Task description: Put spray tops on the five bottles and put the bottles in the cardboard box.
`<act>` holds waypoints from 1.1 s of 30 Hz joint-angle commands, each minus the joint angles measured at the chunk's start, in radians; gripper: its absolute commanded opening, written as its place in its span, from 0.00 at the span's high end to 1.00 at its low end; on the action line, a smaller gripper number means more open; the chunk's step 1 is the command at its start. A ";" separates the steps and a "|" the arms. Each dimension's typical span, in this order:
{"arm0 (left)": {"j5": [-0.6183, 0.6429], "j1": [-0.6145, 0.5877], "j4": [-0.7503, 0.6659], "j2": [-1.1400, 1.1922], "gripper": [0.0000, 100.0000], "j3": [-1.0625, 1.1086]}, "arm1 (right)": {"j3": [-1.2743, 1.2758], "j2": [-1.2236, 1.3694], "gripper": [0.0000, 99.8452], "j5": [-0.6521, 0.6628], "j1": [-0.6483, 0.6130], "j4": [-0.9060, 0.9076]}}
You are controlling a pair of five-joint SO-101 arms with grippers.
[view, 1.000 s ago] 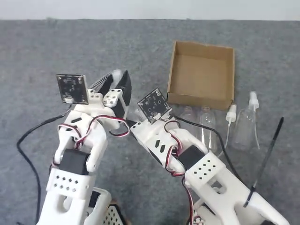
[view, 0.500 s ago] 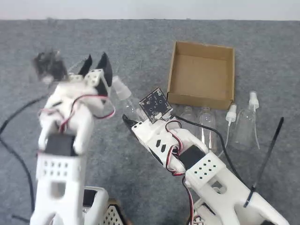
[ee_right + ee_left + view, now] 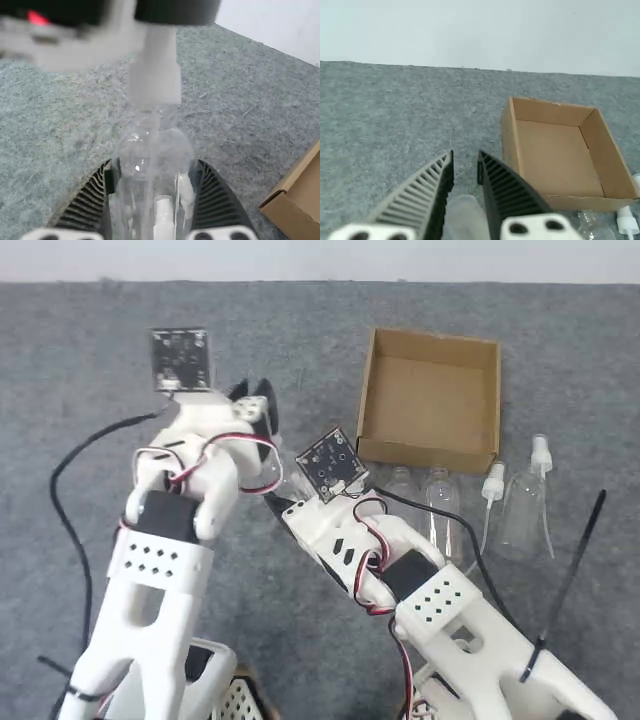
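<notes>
My right fingers (image 3: 87, 200) are clamped on either side of a clear bottle (image 3: 152, 150). So the right gripper (image 3: 152, 167) has it firmly, out around the middle of the table (image 3: 90, 360). My left fingers (image 3: 505, 190) are closed to a thin gap, and the left gripper (image 3: 465, 157) sits right over the bottle's neck. It appears to pinch the white spray top (image 3: 152, 75). I read this as the fitting step for this bottle. Next I need to seat or twist the top down while the right grip holds firm, then let go. The cardboard box (image 3: 425, 453) is empty. Along its near side wait three bare bottles (image 3: 442, 498) and two loose tops.
</notes>
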 commanded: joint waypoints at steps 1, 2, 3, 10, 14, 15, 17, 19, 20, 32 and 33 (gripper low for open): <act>-0.005 0.014 0.008 -0.055 0.94 -0.010 | -0.017 -0.051 0.99 -0.011 0.010 0.002; -0.005 0.015 0.008 -0.055 0.94 -0.012 | -0.017 -0.051 0.99 -0.011 0.010 0.002; -0.005 0.021 0.009 -0.057 0.94 -0.012 | -0.017 -0.051 0.99 -0.011 0.010 0.002; -0.005 0.037 0.064 -0.058 0.94 -0.031 | -0.014 -0.051 0.99 -0.011 0.015 0.004; -0.005 -0.023 0.064 -0.103 0.93 -0.048 | -0.014 -0.051 0.99 -0.011 0.015 0.002; -0.005 -0.038 0.066 -0.133 0.93 -0.048 | -0.015 -0.051 0.99 -0.011 0.015 0.002; -0.005 -0.063 0.066 -0.210 0.91 -0.041 | -0.018 -0.051 0.99 -0.011 0.016 0.002; -0.005 -0.078 0.098 -0.298 0.89 -0.041 | -0.021 -0.051 0.99 -0.011 0.016 0.001; -0.005 -0.081 0.117 -0.334 0.88 -0.041 | -0.028 -0.051 0.99 -0.011 0.016 0.004; -0.114 -0.072 0.187 -0.614 0.86 0.271 | -0.367 0.031 0.99 -0.009 0.223 0.182; -0.127 -0.072 0.163 -0.637 0.86 0.311 | -0.404 0.047 0.99 -0.009 0.220 0.202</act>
